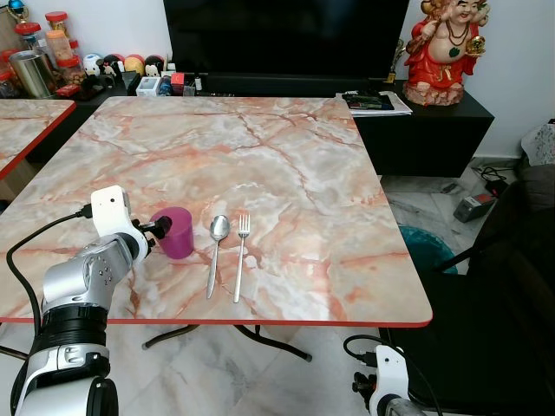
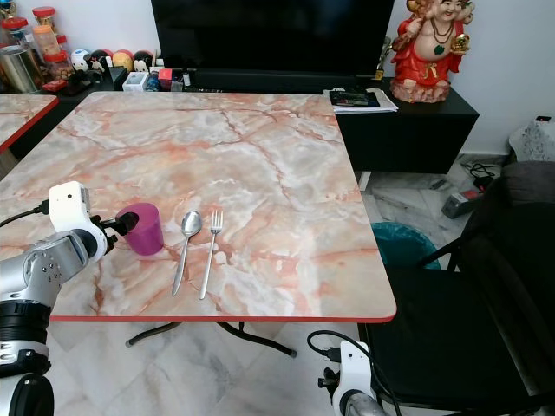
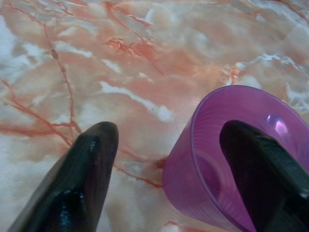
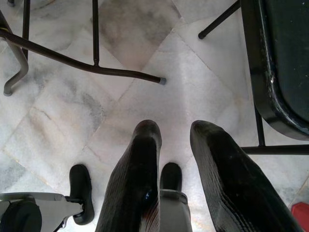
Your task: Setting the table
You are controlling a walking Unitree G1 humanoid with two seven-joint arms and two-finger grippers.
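Note:
A purple plastic cup (image 1: 175, 232) stands upright on the marble-patterned table (image 1: 286, 156), near its front left edge. My left gripper (image 3: 169, 130) is open and straddles the cup's rim. One black finger (image 3: 256, 164) is inside the cup. The other finger (image 3: 82, 169) is outside, apart from the wall. Just right of the cup lie a spoon (image 1: 216, 247) and a fork (image 1: 241, 251), side by side with handles toward the front edge. My right gripper (image 4: 176, 128) hangs idle below table height over the tiled floor, its fingers a little apart and holding nothing.
A second table (image 1: 26, 121) adjoins on the left. Behind stand a black cabinet with a TV (image 1: 286, 39), jars (image 1: 43, 52) and a red statue (image 1: 447, 48). A black chair (image 1: 494, 286) and a teal bin (image 1: 425, 247) are on the right.

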